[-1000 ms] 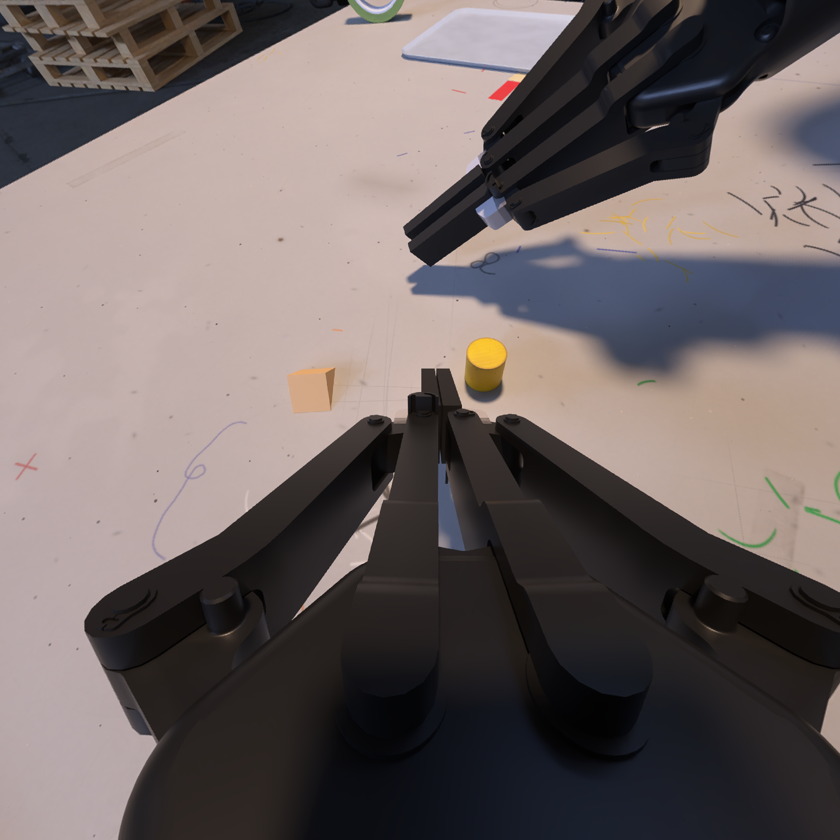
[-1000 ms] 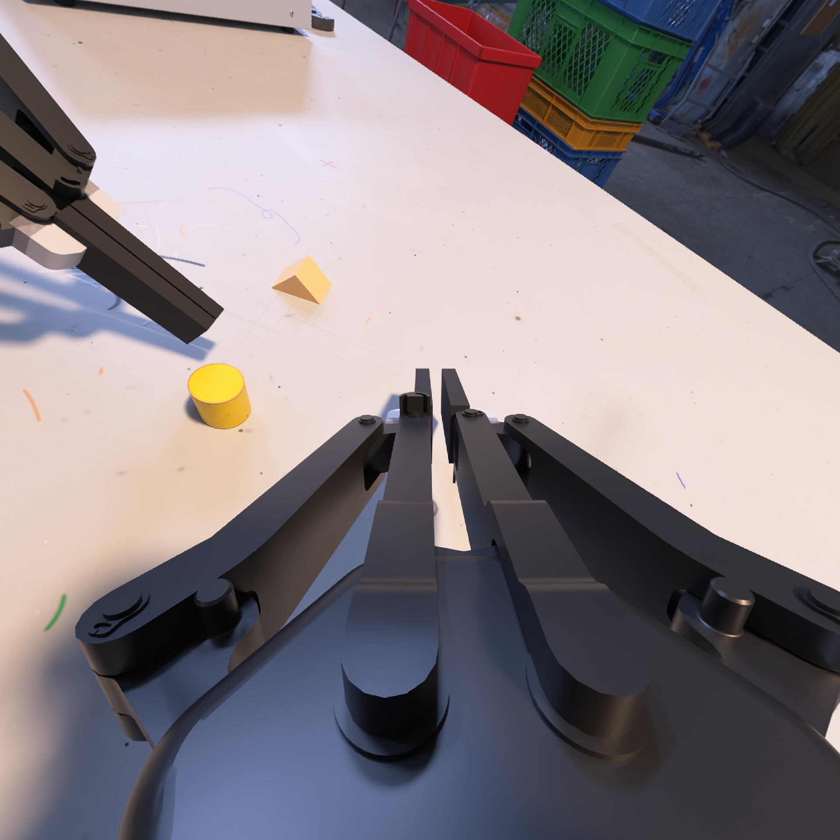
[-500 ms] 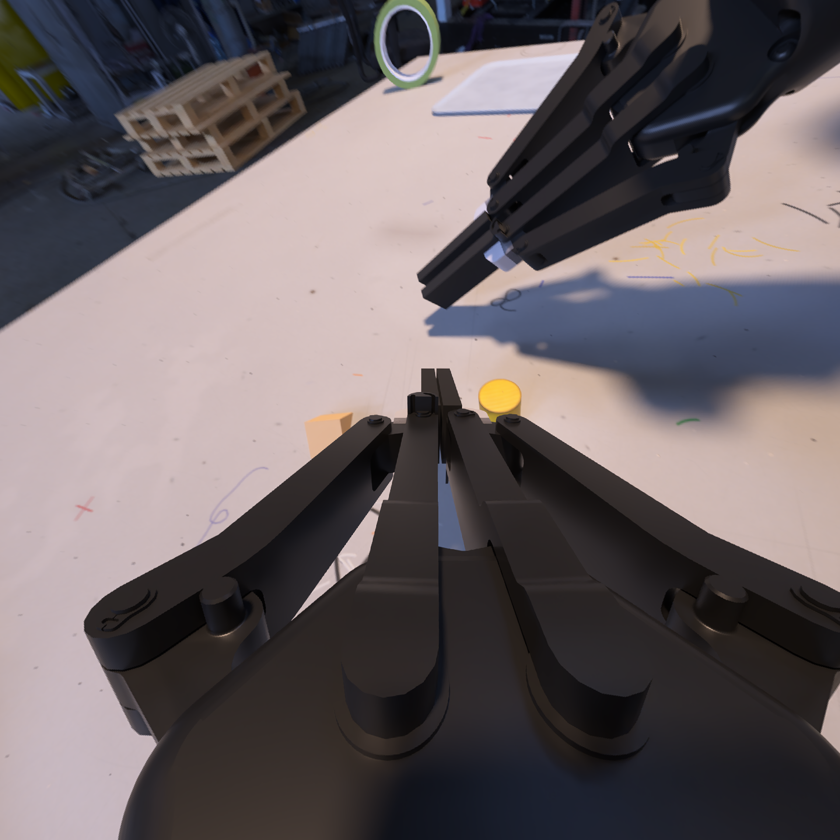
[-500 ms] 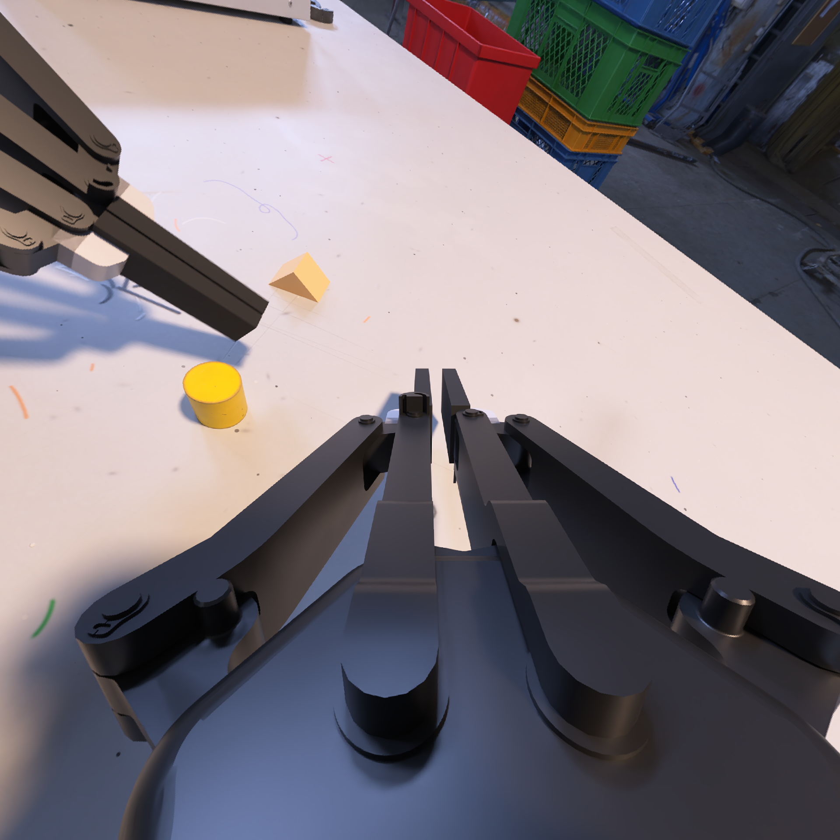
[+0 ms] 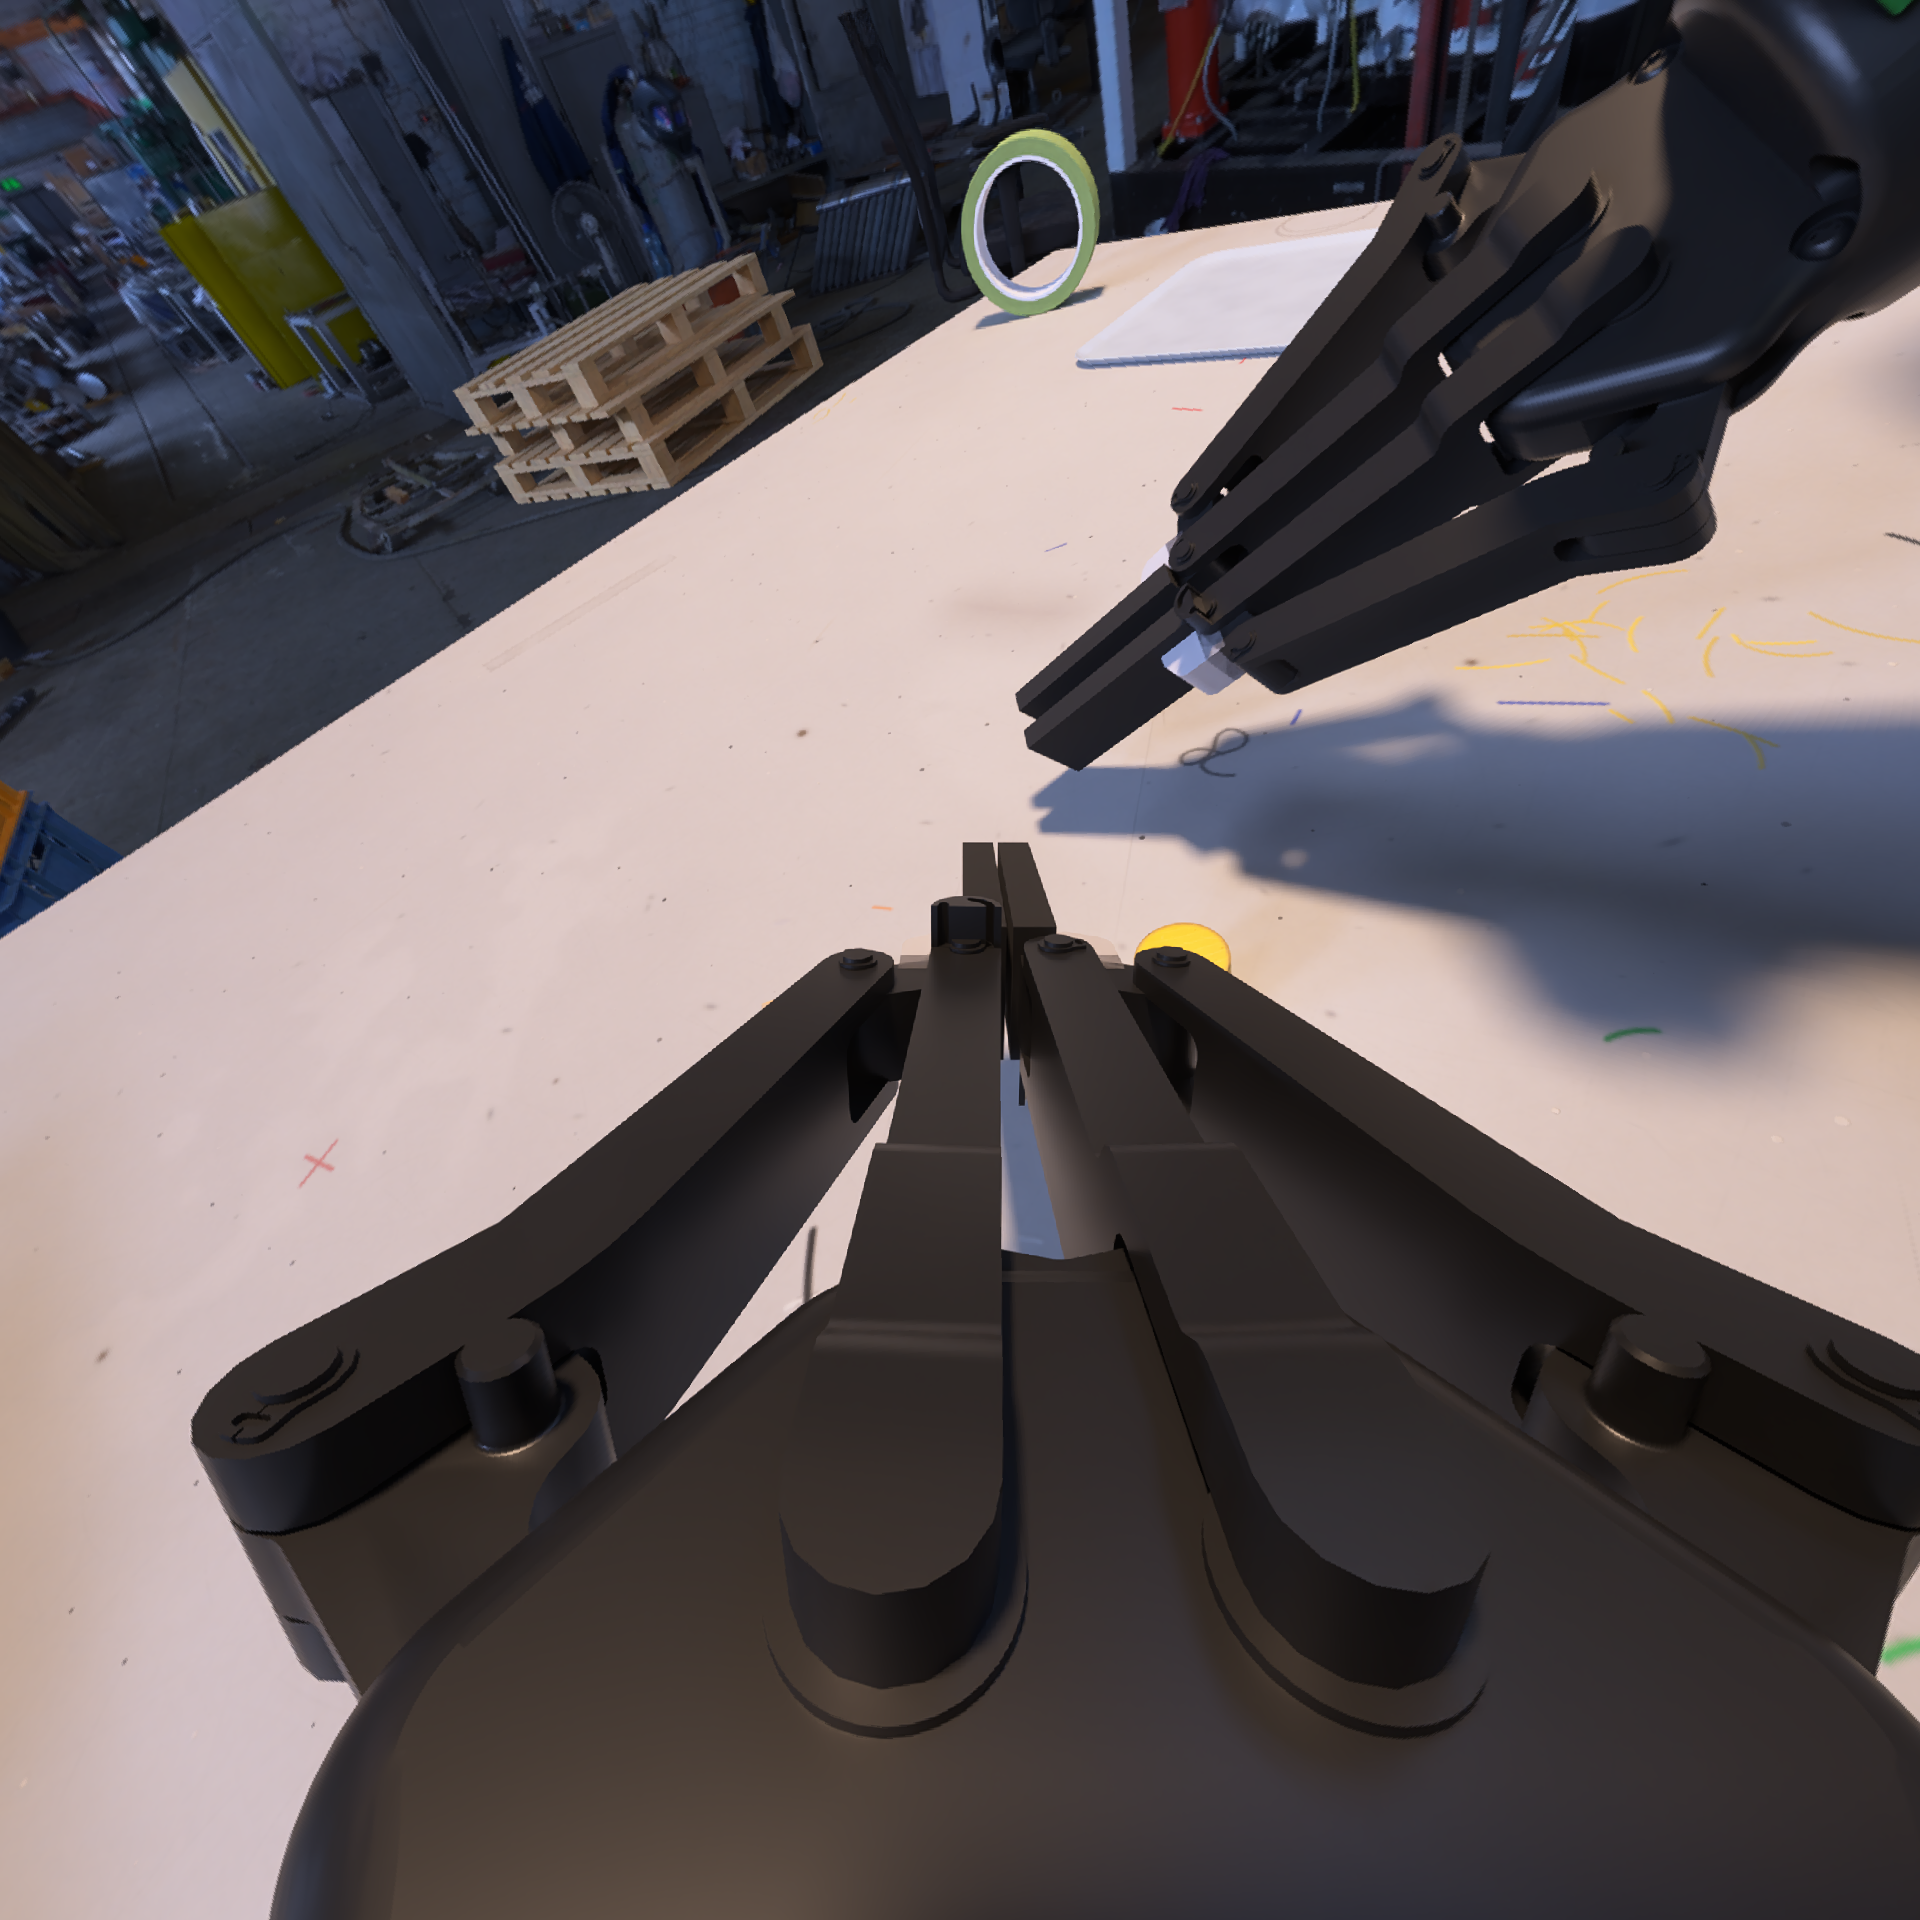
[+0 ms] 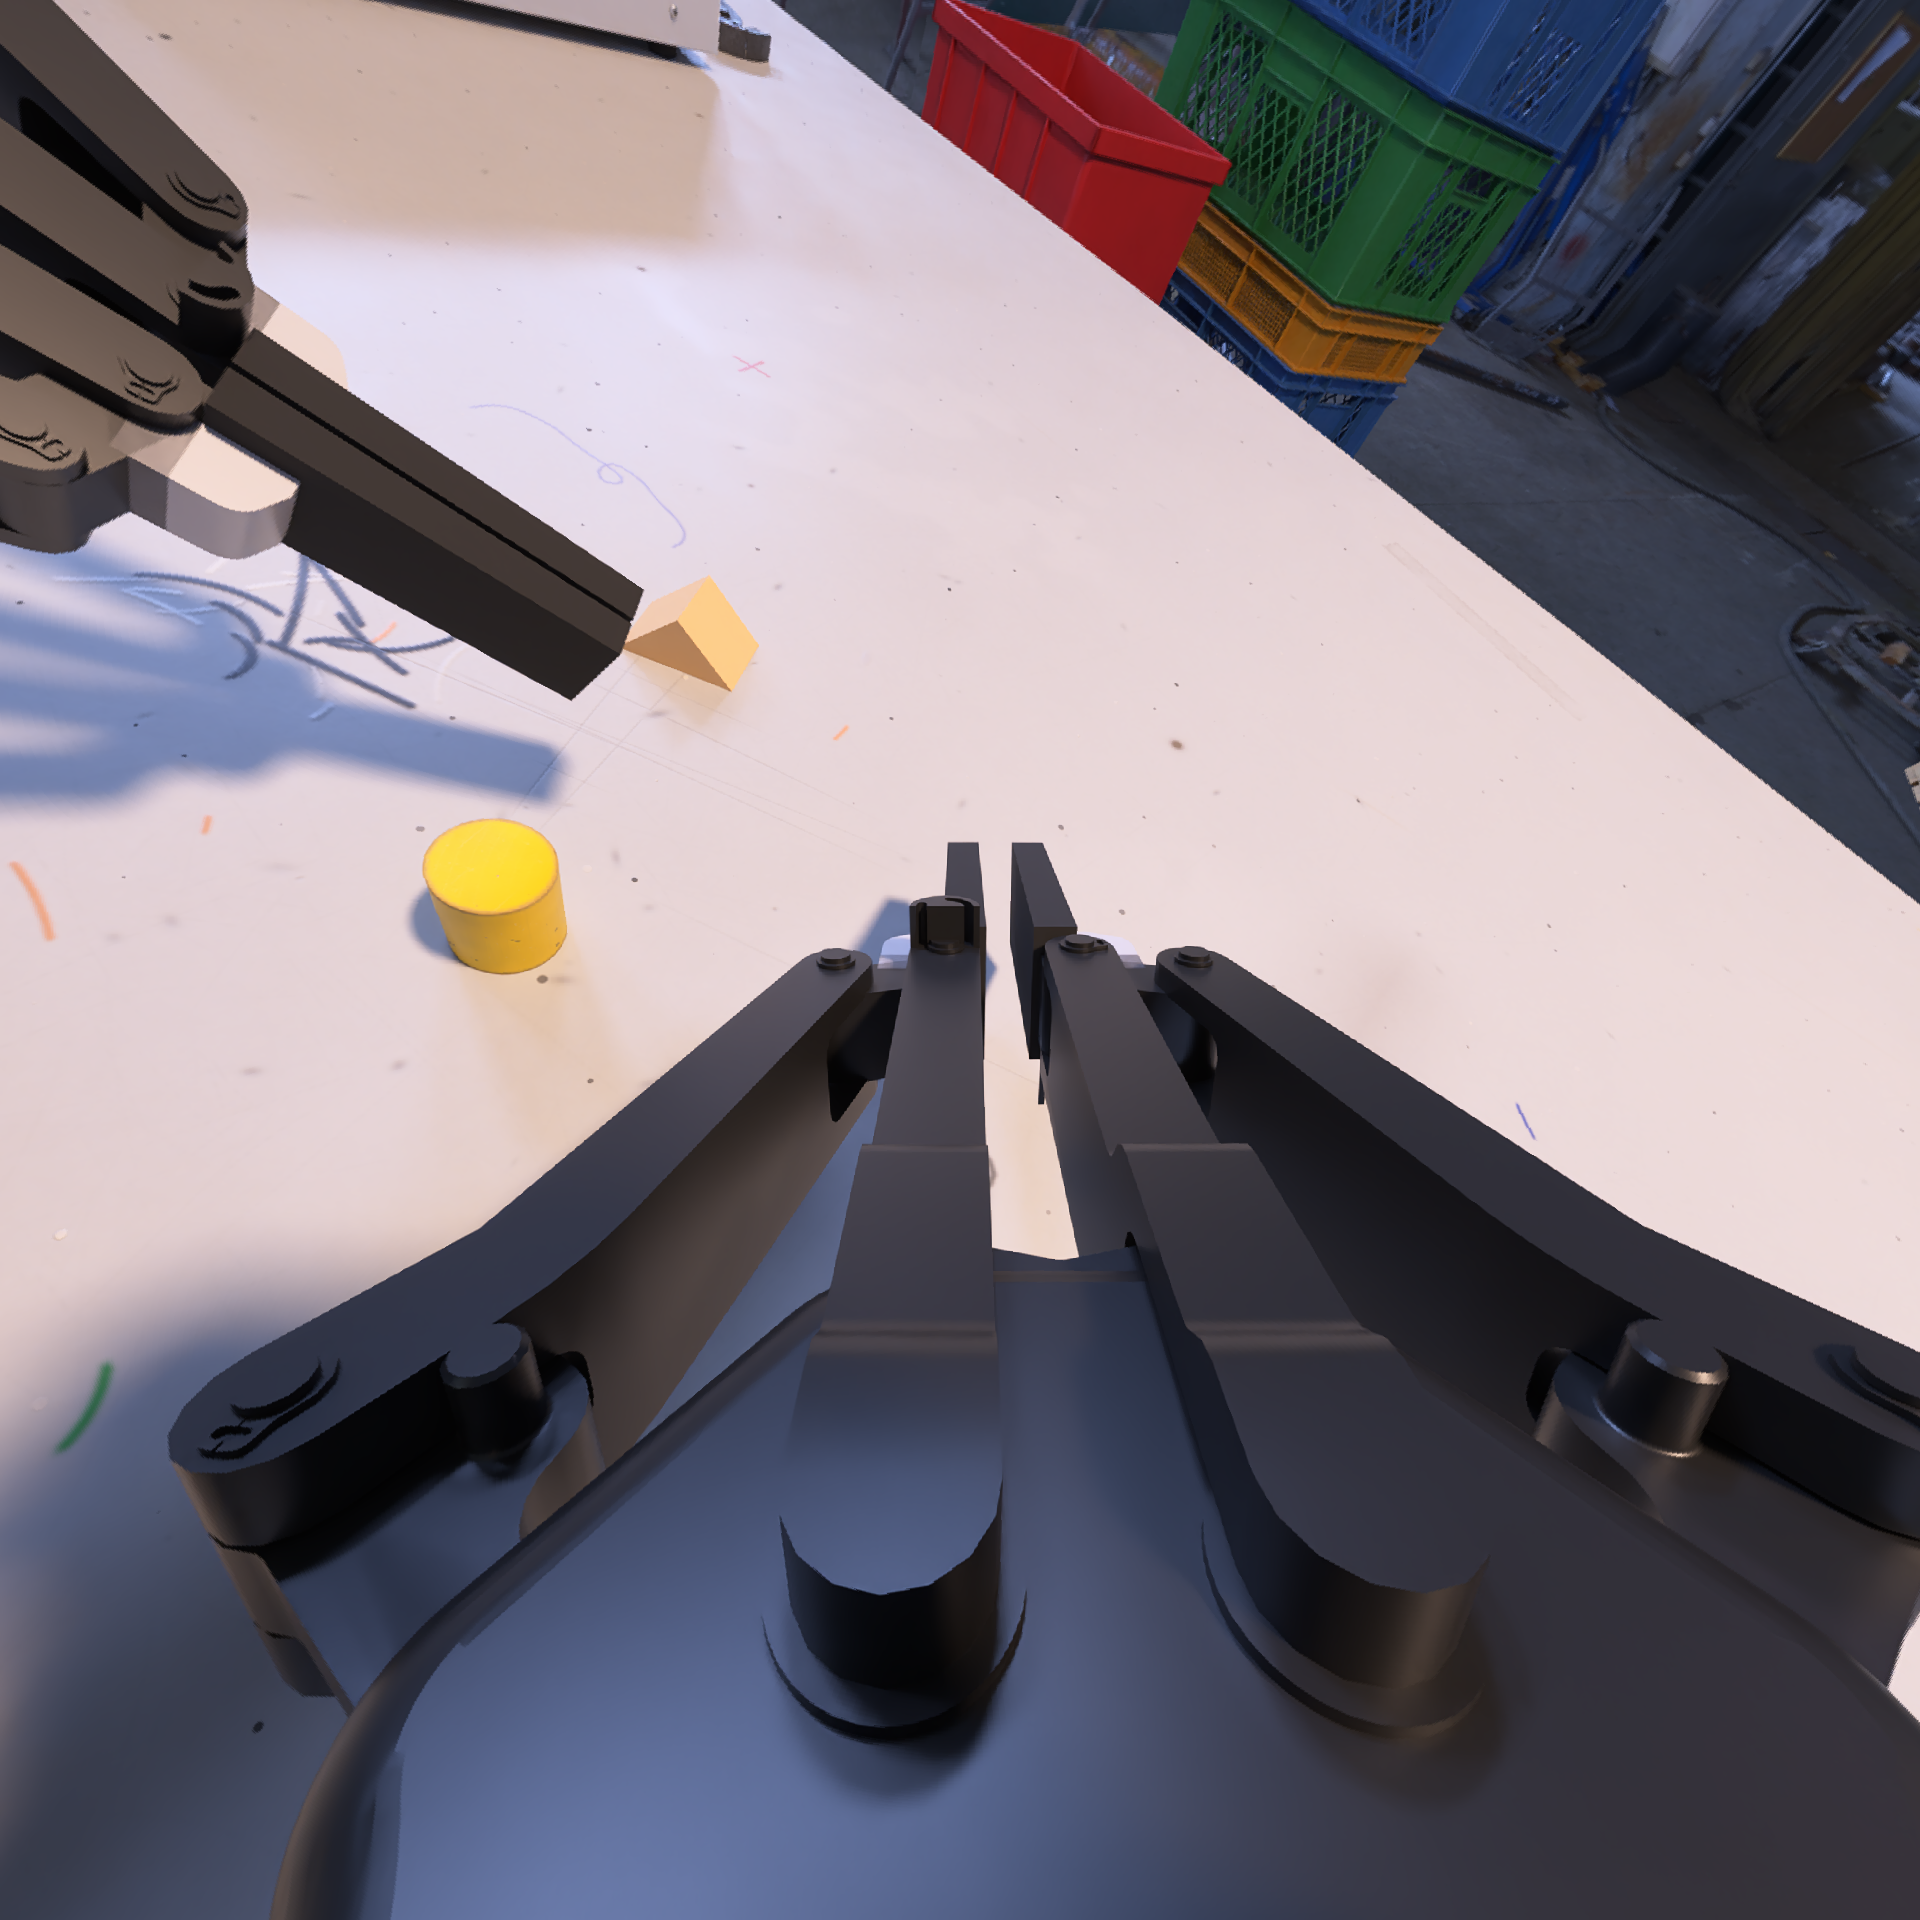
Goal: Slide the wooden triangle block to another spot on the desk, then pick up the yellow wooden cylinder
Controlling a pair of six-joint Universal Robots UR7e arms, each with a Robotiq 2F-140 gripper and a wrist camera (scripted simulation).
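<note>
The wooden triangle block (image 6: pixel 694 636) lies on the white desk (image 6: pixel 1039 520). My left gripper (image 6: pixel 605 644) is shut, and its tips are at the block's left corner in the right wrist view; I cannot tell whether they touch. In the left wrist view the left gripper (image 5: pixel 997 864) hides the block. The yellow wooden cylinder (image 6: pixel 495 894) stands upright, apart from both grippers; only its top (image 5: pixel 1184 943) peeks past my left fingers. My right gripper (image 6: pixel 995 875) is slightly open and empty, hovering to the right of the cylinder; it also shows in the left wrist view (image 5: pixel 1051 729).
A green tape roll (image 5: pixel 1029 223) and a white flat board (image 5: pixel 1226 301) sit at the desk's far end. Wooden pallets (image 5: pixel 644 379) stand beyond one desk edge; red (image 6: pixel 1060 135) and green (image 6: pixel 1351 156) crates stand beyond the same edge.
My left gripper has moved forward to the triangle block, which is now hidden behind its fingers in its own view. The right gripper has barely moved. Block and cylinder stay in place.
</note>
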